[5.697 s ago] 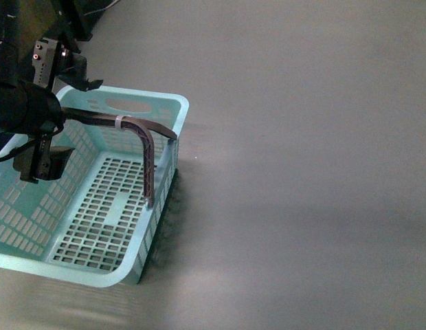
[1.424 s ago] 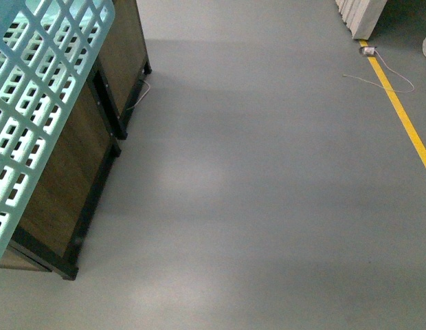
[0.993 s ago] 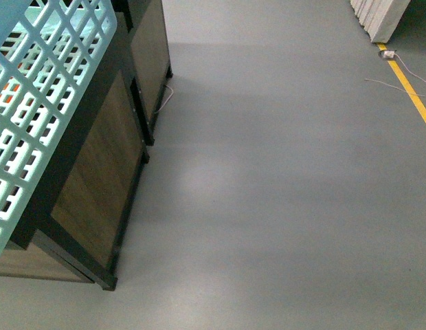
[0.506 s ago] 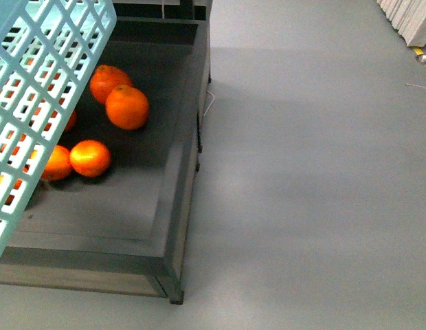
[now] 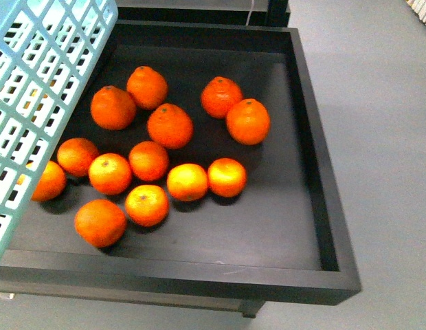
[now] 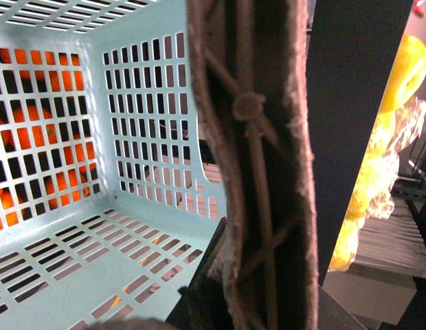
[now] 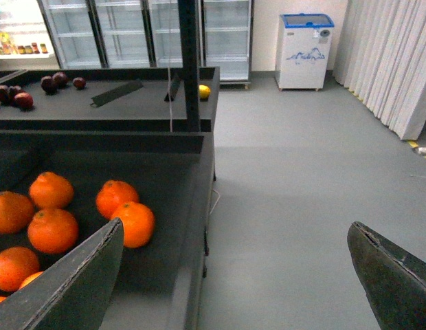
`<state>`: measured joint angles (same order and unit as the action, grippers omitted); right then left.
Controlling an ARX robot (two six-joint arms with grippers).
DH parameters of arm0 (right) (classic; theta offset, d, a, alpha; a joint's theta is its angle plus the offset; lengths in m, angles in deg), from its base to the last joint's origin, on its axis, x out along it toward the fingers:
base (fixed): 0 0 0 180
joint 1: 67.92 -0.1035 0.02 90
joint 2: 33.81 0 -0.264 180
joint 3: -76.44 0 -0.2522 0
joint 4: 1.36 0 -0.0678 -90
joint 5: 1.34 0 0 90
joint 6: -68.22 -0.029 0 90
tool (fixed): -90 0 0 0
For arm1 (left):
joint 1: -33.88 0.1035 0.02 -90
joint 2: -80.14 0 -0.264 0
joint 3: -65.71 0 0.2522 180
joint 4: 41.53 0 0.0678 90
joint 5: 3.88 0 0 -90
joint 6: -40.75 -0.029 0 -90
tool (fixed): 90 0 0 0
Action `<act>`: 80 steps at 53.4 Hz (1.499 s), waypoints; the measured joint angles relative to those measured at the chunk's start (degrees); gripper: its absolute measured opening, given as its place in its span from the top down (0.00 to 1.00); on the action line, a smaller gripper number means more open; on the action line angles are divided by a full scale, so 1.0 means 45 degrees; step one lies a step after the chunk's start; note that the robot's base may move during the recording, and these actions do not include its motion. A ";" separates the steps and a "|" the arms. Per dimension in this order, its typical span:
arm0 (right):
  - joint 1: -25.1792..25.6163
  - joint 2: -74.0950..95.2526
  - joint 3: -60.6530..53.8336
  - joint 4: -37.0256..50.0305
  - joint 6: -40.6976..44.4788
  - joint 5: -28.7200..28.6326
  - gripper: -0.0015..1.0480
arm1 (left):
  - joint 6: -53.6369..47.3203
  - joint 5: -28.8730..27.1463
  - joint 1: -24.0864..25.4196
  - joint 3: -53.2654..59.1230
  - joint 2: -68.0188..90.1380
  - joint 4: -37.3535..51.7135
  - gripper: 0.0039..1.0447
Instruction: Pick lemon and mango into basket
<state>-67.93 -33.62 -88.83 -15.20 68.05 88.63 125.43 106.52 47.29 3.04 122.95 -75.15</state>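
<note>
Right wrist view: we note lemon [image 7: 205,91] on far table [image 7: 130,110], well beyond right tool [image 7: 235,227], fingers wide apart. Of left tool we cannot tell; basket [image 6: 151,137] handle [image 6: 261,172] blocks.

Front view: the basket [image 5: 34,89] hangs tilted over the tray's [image 5: 326,206] 9 to 11 o'clock side and blocks the way down there. The oranges [image 5: 170,126] crowd the middle out to 9 o'clock, many touching, with only narrow gaps between them. Bare tray bottom runs from 3 to 6 o'clock, free from above, with a raised rim all round and open floor [image 5: 385,137] past the rim at 3 o'clock. Right wrist view: the right gripper [image 7: 233,282] has its fingers wide apart with bare floor between them, and a black post [image 7: 189,62] rises at the tray's far rim.
</note>
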 joint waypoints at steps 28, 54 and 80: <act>0.0000 -0.0005 0.0000 -0.0005 0.0000 0.0019 0.08 | -0.0005 0.0000 0.0000 -0.0005 0.0005 0.0000 0.95; 0.0000 0.0005 0.0000 0.0000 0.0000 -0.0005 0.08 | 0.0005 0.0015 0.0000 -0.0034 0.0000 0.0000 0.95; 0.0000 0.0010 0.0000 0.0000 0.0000 0.0019 0.08 | 0.0005 0.0029 0.0000 -0.0029 0.0000 0.0000 0.95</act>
<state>-67.93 -33.58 -88.83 -15.20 68.05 88.72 125.45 106.65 47.29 2.91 122.95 -75.15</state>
